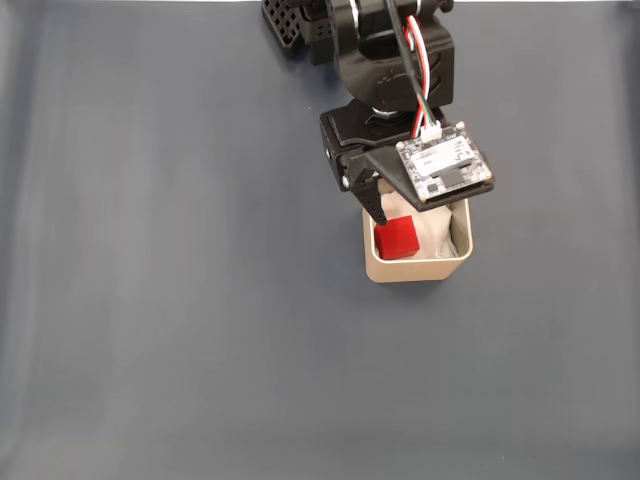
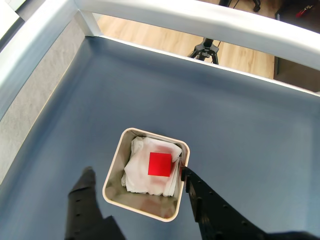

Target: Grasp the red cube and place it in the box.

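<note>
Since the dark tabletop (image 1: 150, 300) carries just one container, the box (image 2: 114, 172), what counts is where the pincer (image 2: 135, 174) sits w/ respect to it: right above, fingers apart, one each side of the box in the wrist view, gripping nothing. Red cube (image 2: 160, 164) lies inside, on the white padding (image 2: 137, 170), directly below the pincer & clear of both fingers. Placement looks done; next move prob. just lift away.

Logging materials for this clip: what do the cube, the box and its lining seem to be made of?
The cube looks like solid plastic or painted wood: flat, even red faces with no shine. The box seems to be thin moulded plastic, beige with rounded corners and a faint sheen on its walls. The lining looks like crumpled white tissue or cloth, judging by its soft folds.
</note>
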